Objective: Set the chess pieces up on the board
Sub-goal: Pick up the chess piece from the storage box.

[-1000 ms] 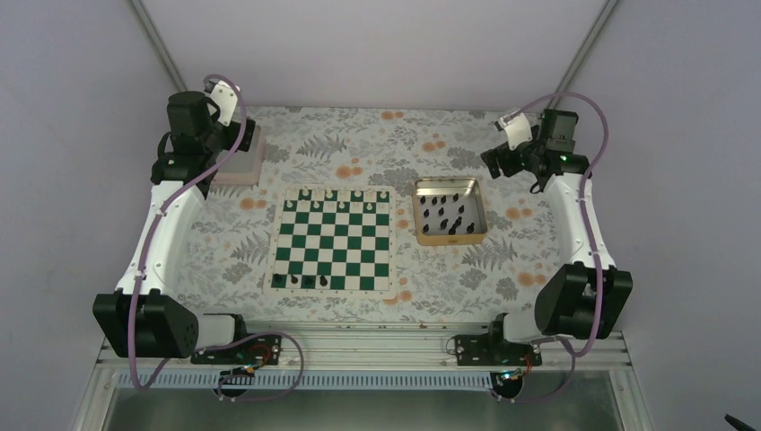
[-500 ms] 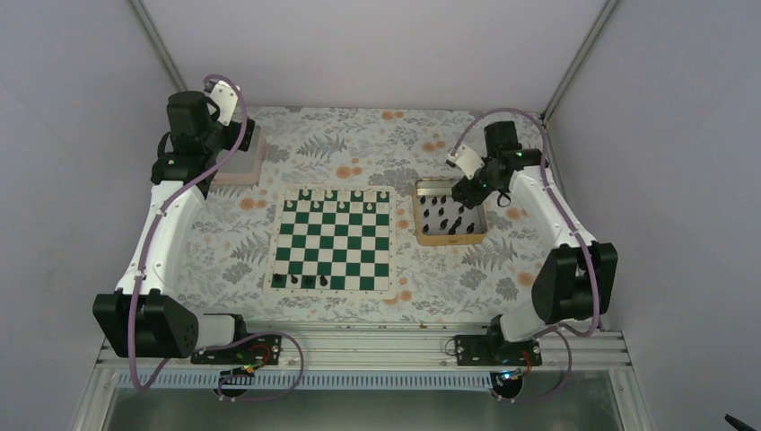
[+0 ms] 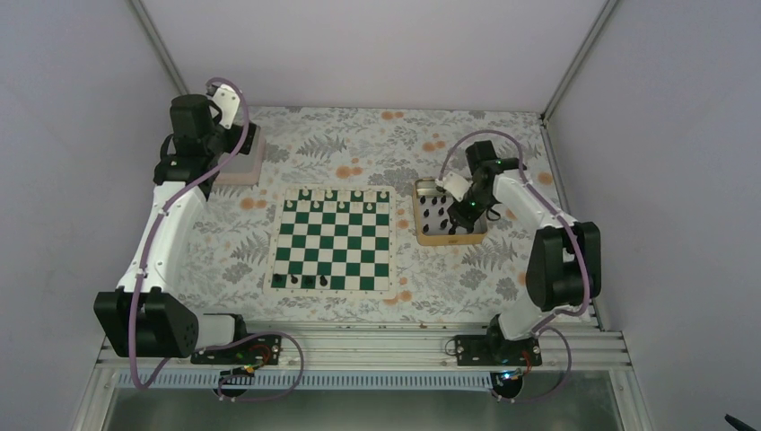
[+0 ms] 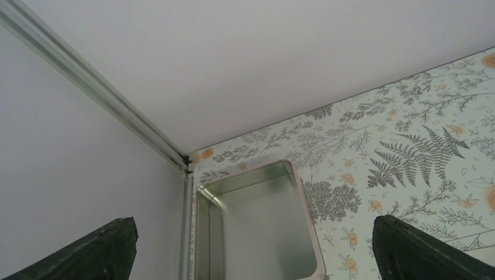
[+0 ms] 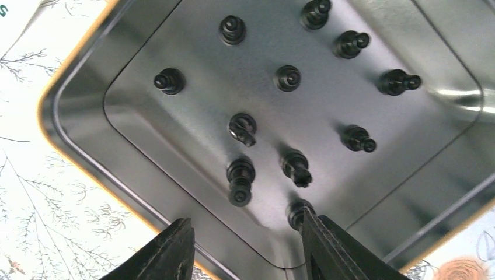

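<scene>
1. Swinging in from the upper right of the overhead view, the right arm now reaches over the gold-rimmed tray (image 3: pixel 422 235); the left arm has barely shifted.
2. The right gripper (image 5: pixel 245 224) hangs low above that tray with its jaws well apart and nothing between them. One black piece sits just beside the finger on the right of the wrist frame.
3. The chess pieces (image 5: pixel 287 77) lie scattered over the tray's metal floor. Eleven show in the wrist view, mostly apart from one another.
4. Four more black pieces (image 3: pixel 294 280) stand on the bottom row of the board (image 3: pixel 334 242), near its lower left corner.
5. The board lies flat at the centre of the overhead frame. The tray is just to its right, not touching it.
6. Small pale pieces (image 3: pixel 310 193) line the board's top row.
7. The left gripper (image 4: pixel 255 224) is spread wide and holds nothing. It hangs above the pale square tray (image 4: pixel 242 173) at the upper left of the table.
</scene>
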### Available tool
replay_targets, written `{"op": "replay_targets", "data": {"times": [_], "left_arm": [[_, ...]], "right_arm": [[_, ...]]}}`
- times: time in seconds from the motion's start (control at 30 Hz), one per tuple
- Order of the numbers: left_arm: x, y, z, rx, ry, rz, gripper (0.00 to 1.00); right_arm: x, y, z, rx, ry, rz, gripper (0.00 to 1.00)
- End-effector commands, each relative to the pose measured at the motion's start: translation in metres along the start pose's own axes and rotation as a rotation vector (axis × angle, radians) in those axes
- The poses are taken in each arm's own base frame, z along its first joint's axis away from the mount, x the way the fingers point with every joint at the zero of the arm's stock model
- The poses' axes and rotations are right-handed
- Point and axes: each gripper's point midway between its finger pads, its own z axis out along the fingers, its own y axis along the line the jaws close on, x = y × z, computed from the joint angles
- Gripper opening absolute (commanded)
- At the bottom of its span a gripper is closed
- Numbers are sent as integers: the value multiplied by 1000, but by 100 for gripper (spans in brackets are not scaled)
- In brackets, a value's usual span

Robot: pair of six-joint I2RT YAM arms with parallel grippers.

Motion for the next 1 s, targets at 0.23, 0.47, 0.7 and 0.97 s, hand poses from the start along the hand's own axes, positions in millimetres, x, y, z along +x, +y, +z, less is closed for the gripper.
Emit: {"op": "replay_targets", "data": {"times": [0.23,0.47,0.7,0.97], "left_arm": [[7,5,2,-33,4,8,100],[9,4,2,-32,3,6,100],[6,5,-1,-34,-5,5,100],[8,4,-2,-32,-4,5,100]], "right_arm": [[5,12,21,-10,70,6,42],[9,12,33,-19,99,22,36],[11,13,38,-28,109,24,29],[10,10,43,-20,114,25,26]]}}
